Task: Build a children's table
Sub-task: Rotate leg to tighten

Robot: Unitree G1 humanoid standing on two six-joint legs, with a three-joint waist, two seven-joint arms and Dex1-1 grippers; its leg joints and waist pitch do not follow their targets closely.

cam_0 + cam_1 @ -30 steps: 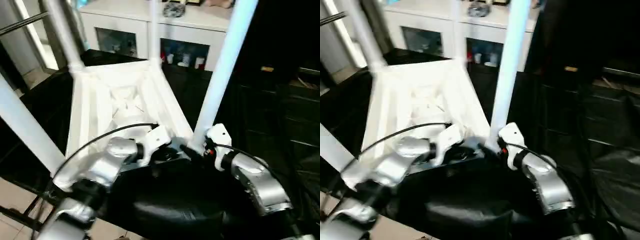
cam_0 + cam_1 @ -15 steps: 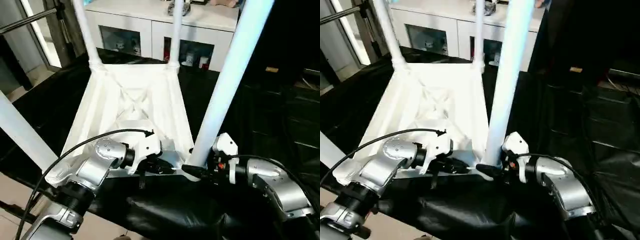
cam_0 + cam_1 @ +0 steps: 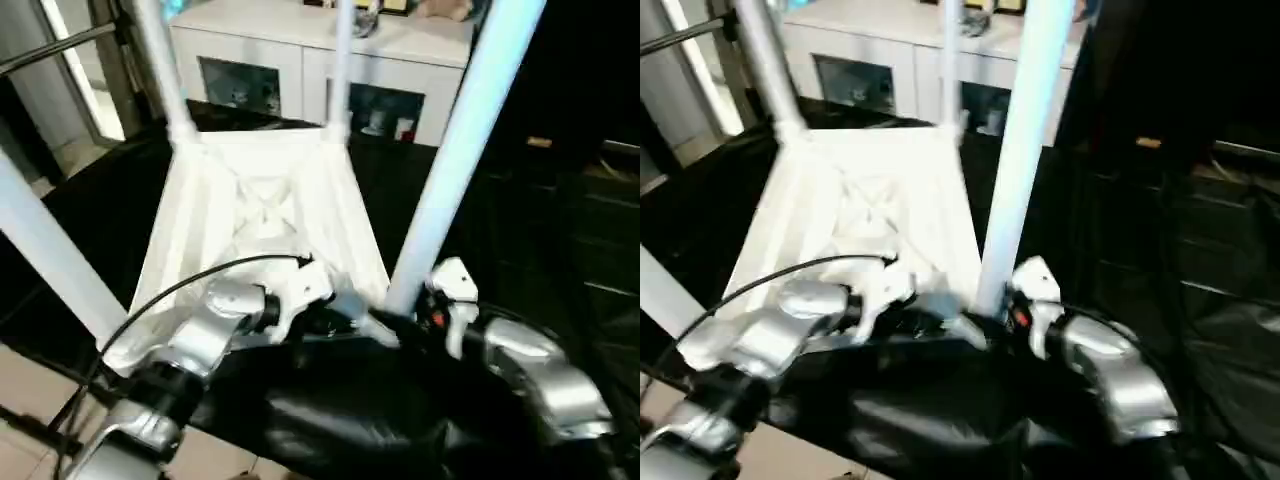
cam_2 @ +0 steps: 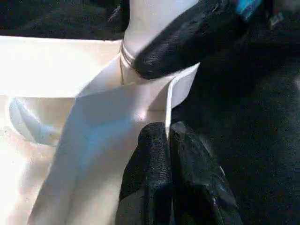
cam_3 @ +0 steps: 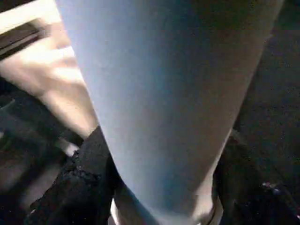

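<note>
Here your left end effector (image 4: 166,187) pinches the white ribbed plastic tabletop's rim (image 4: 176,93); the right (image 3: 395,325) (fingers unreadable) meets the tapered white tube leg (image 3: 455,150), which may tilt unseated.

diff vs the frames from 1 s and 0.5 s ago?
Mostly the head camera swung; no clear move of the table itself. The right end effector stays at the base of the near-right leg, and the left end effector stays clamped on the table top's rim. All four legs remain upright in their sockets.
</note>
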